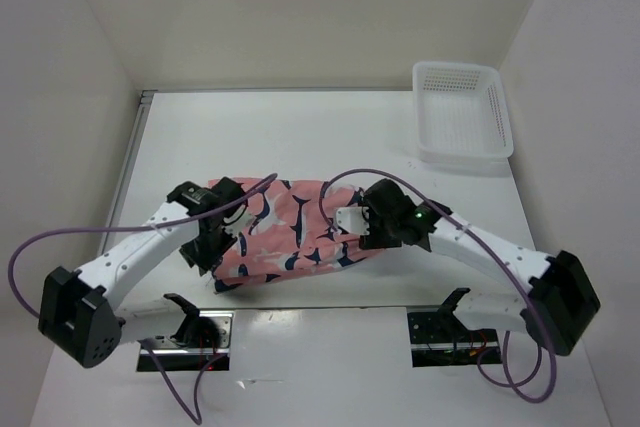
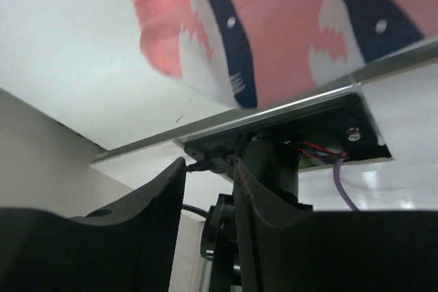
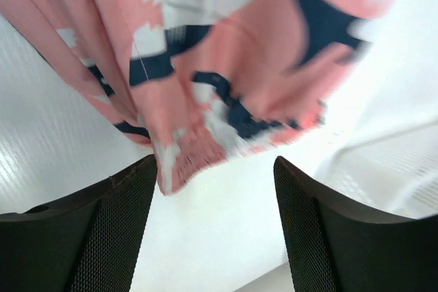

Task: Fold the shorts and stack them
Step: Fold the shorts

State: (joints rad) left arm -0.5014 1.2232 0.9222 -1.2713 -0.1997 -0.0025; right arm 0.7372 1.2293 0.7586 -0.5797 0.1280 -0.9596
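1. The shorts (image 1: 290,235) lie bunched on the table (image 1: 300,137), stretched between the two grippers. Their only marking is a navy-and-white shark print on pink.
2. The left gripper (image 2: 209,163) has its jaws a narrow gap apart, with nothing between them. A corner of the shorts lies just past the tips, and neither finger grips it.
3. The right gripper (image 3: 215,169) has its jaws wide apart and empty. Folds of the shorts and a gathered hem sit just ahead of the tips, nearer the left-hand finger in the wrist view.
4. The basket (image 1: 462,112) stands well apart from both pairs of jaws, out beyond the right gripper.
5. A purple cable (image 1: 40,239) loops off the left arm, behind its jaws.
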